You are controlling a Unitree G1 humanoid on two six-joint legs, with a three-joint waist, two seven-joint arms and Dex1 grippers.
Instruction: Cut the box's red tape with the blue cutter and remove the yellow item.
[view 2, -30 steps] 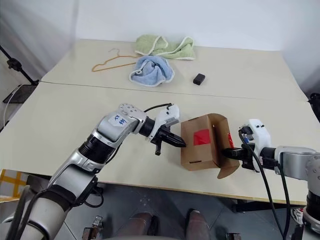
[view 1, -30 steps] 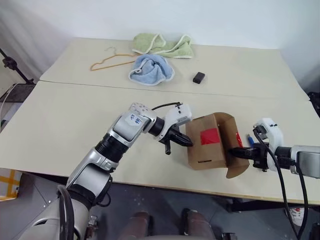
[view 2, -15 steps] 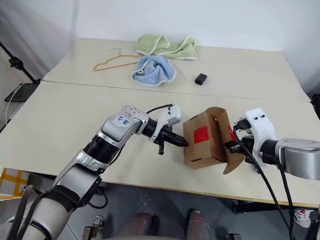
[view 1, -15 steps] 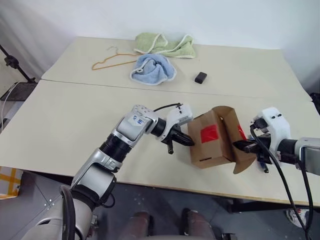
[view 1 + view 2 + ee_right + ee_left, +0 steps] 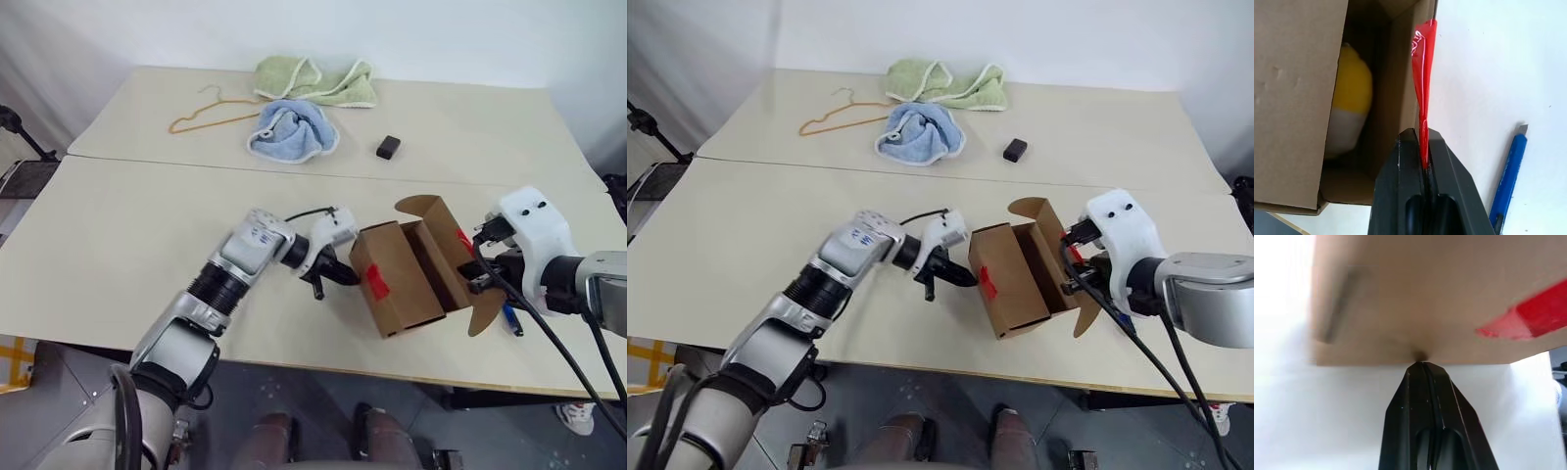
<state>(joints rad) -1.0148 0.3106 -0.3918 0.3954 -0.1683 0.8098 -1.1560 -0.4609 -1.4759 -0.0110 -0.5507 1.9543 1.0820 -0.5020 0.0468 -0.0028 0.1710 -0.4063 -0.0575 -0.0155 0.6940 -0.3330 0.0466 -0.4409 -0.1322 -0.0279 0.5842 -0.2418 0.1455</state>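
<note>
Blue cutter lies beside box (open).

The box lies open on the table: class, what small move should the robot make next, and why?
Probably the right gripper, shut on the flap's red tape, swings it wider while the shut left gripper braces the box: the yellow item sits inside, still partly covered.

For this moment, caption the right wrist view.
Right hand pinches red tape on the open box, yellow item inside.
</note>
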